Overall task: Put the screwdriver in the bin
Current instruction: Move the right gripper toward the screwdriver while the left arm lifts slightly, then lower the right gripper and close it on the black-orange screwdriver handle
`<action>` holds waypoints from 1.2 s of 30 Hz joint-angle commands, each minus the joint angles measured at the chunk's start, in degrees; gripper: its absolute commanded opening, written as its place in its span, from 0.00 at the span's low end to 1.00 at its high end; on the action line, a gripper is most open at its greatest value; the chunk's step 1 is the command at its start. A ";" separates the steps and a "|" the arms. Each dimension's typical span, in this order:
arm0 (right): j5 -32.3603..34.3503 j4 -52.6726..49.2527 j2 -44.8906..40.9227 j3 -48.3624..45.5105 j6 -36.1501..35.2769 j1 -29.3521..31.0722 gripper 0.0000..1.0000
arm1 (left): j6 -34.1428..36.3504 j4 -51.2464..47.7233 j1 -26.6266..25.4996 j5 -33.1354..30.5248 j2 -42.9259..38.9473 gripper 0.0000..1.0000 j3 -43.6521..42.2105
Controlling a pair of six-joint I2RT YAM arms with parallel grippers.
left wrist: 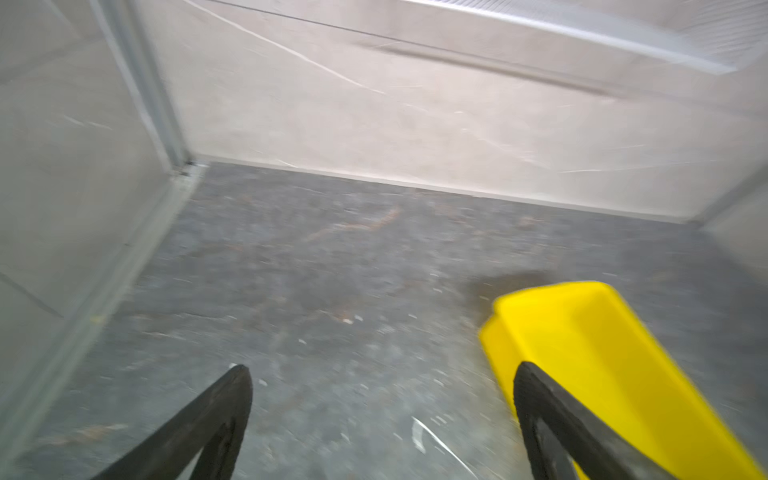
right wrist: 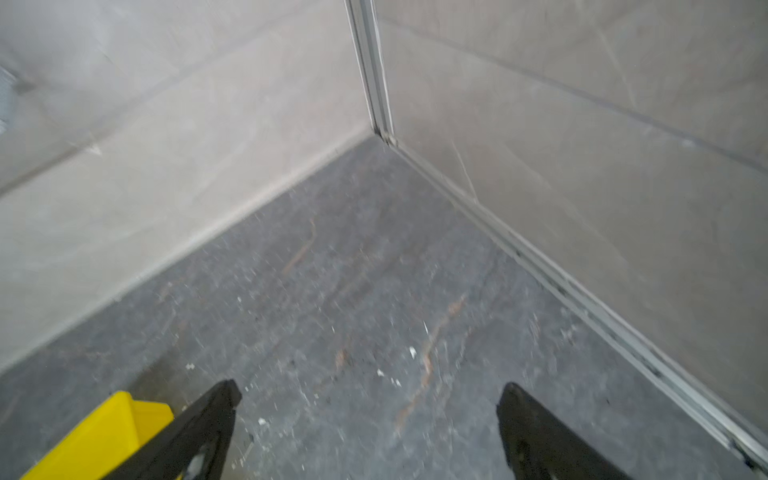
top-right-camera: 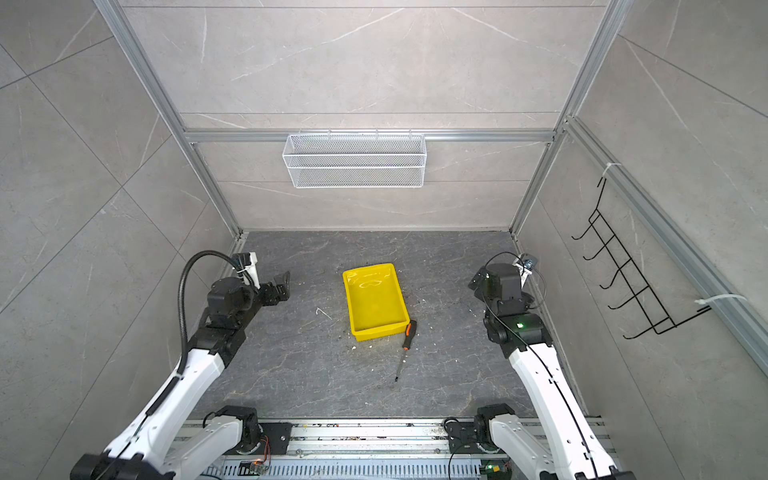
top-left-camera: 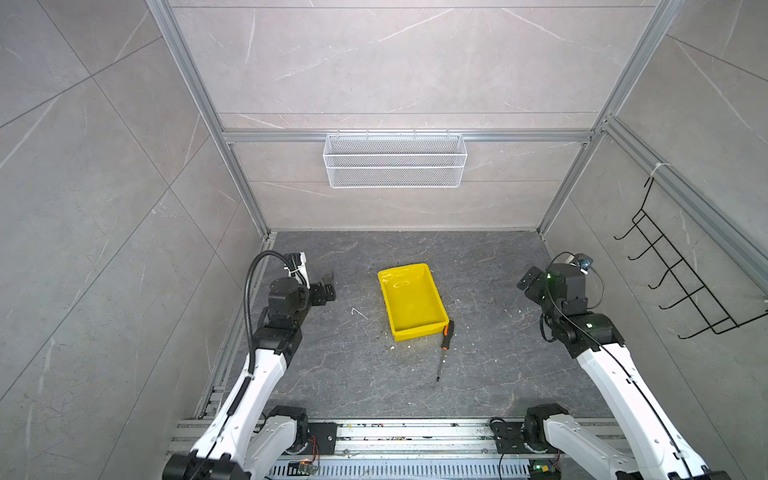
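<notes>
The screwdriver [top-left-camera: 444, 348] [top-right-camera: 405, 348], with an orange-and-black handle and a thin dark shaft, lies on the dark floor. Its handle touches or nearly touches the near right corner of the bin. The bin [top-left-camera: 411, 301] [top-right-camera: 374, 301] is a shallow yellow tray standing empty mid-floor. It also shows in the left wrist view as the bin [left wrist: 602, 353] and in the right wrist view as the bin [right wrist: 99, 432]. My left gripper [top-left-camera: 330, 284] [top-right-camera: 284, 284] [left wrist: 380, 370] hovers open left of the bin. My right gripper [top-left-camera: 527, 282] [top-right-camera: 478, 282] [right wrist: 370, 388] hovers open to its right. Both hold nothing.
A white wire mesh basket [top-left-camera: 395, 160] hangs on the back wall. A black wire hook rack [top-left-camera: 681, 274] hangs on the right wall. Grey panels enclose the floor on three sides. A metal rail [top-left-camera: 415, 432] carrying the arm bases runs along the front. A small white scrap [top-left-camera: 359, 312] lies left of the bin.
</notes>
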 commanded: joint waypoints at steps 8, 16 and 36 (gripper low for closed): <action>-30.85 3.51 -5.27 -18.09 9.11 3.20 0.86 | -12.63 -13.41 0.35 3.20 -5.69 1.00 -11.19; -26.53 6.96 -0.67 -20.22 10.90 13.81 0.79 | -17.22 -15.01 0.35 -2.52 -9.10 1.00 -13.68; -19.91 17.43 18.15 -19.58 14.42 29.05 0.63 | -17.33 -14.46 0.32 -2.02 -3.78 1.00 -12.37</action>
